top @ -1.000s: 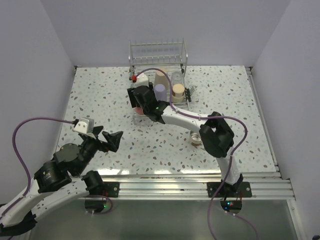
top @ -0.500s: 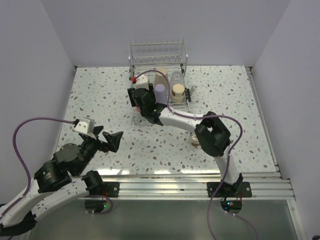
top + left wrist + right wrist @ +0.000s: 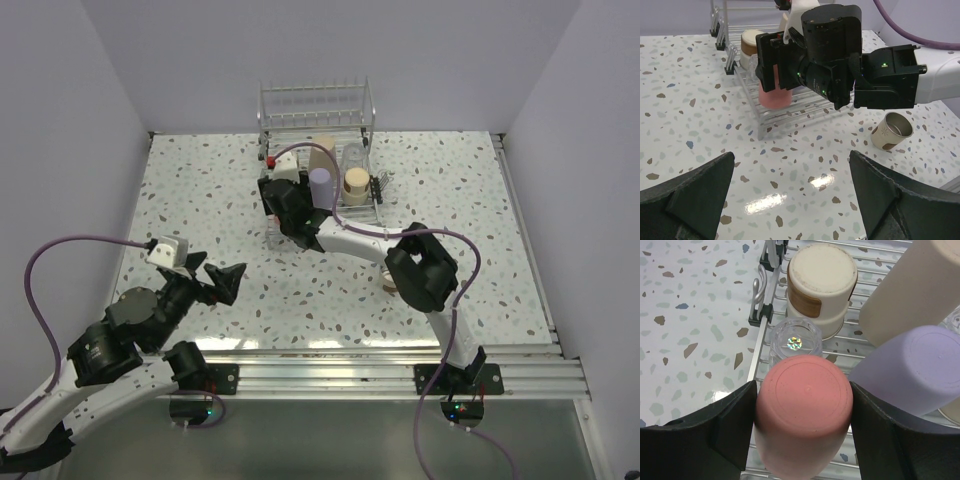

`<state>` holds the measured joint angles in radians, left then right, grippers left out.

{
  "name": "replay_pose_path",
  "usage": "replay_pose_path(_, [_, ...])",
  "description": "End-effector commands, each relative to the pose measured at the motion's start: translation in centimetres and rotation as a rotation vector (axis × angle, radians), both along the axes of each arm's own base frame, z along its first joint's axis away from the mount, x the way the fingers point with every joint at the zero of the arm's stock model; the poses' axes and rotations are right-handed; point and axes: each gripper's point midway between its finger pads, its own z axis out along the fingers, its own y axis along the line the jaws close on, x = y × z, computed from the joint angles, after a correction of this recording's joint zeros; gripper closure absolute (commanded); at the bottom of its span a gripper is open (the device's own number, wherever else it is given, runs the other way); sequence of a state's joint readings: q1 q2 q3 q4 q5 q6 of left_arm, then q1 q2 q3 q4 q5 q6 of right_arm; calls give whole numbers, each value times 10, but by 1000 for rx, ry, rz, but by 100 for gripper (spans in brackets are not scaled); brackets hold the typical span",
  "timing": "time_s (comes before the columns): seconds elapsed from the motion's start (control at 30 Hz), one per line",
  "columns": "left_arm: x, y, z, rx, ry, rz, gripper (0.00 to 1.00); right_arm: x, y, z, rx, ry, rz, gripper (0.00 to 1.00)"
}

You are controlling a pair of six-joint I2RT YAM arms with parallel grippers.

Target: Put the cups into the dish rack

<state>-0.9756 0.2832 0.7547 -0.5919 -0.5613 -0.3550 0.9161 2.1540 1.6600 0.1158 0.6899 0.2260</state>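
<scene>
**ITEM:** coral-pink cup (image 3: 805, 420). Inverted, base up, at near-left corner of dish rack (image 3: 315, 102). Gripped by right gripper (image 3: 801, 392), closed part-way, one finger on each side of the cup wall. Can't tell whether rim sits on the wires or hangs just above.

**RISKS (judged, not seen):**
- Release w/ rim not flat on wires: cup tips. The clear cup (image 3: 794, 342) stands just beside it and prob. gets knocked.
- lavender cup (image 3: 912, 367) sits v. close to one finger. Opening wide or pulling out crooked could shove it.
- Spot is at the rack's edge, so a skewed drop could send the cup over the rail onto the table (image 3: 200, 190).
- metallic cup (image 3: 891, 131) stands upright on the table, partly under the right arm in top view. It may tip if brushed and looks an awkward pick.

**COUNT:**
- In rack:
  - coral-pink ×1
  - lavender ×1
  - beige cup (image 3: 920, 285) ×1, tall
  - tan-based cups (image 3: 822, 282) ×2, inverted
  - clear ×1 certain
  - 2nd clear cup (image 3: 352, 156) seems to stand further back
  - Approx. 7 in all.
- On table: metallic ×1.
- Total seen: 8. No others visible.
- Rack ×1, arms ×2.

**OTHER:** left gripper (image 3: 791, 165). Fingers spread wide, nothing between them. It hovers over the table, well apart from the rack.
</scene>
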Motion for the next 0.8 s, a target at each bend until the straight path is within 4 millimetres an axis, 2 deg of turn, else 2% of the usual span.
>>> replay_pose_path(0.0, [1,-1,10,-20,-37,-6,0,1,-2,7,49,3,-44,100])
replay_pose_path(0.07, [1,-1,11,-24,-39,-6,0,1,0,4,52,17,-37,98])
replay_pose_path(0.1, [0,0,11,-26,-41,-8,0,0,1,2,44,29,-29,86])
replay_pose_path(0.2, [0,1,12,-33,-45,-8,0,0,5,-1,40,47,-11,70])
replay_pose_path(0.3, [-1,1,12,-34,-46,-9,0,-1,6,-1,47,52,-2,61])
replay_pose_path(0.33, [0,0,11,-32,-45,-8,0,-1,7,-1,49,52,1,54])
replay_pose_path(0.4, [0,0,11,-29,-43,-9,0,-2,8,0,53,53,7,46])
replay_pose_path(0.43, [0,0,11,-29,-43,-8,0,-2,7,0,53,53,5,38])
replay_pose_path(0.5, [1,-1,10,-23,-40,-6,0,-3,7,-1,49,56,8,31])
replay_pose_path(0.53, [1,-1,10,-21,-39,-8,0,-3,7,0,50,55,7,24])
replay_pose_path(0.67, [2,-1,10,-21,-38,-3,0,-4,5,2,56,49,6,11])
replay_pose_path(0.77, [2,-1,9,-20,-37,0,0,-5,5,3,63,49,14,5])
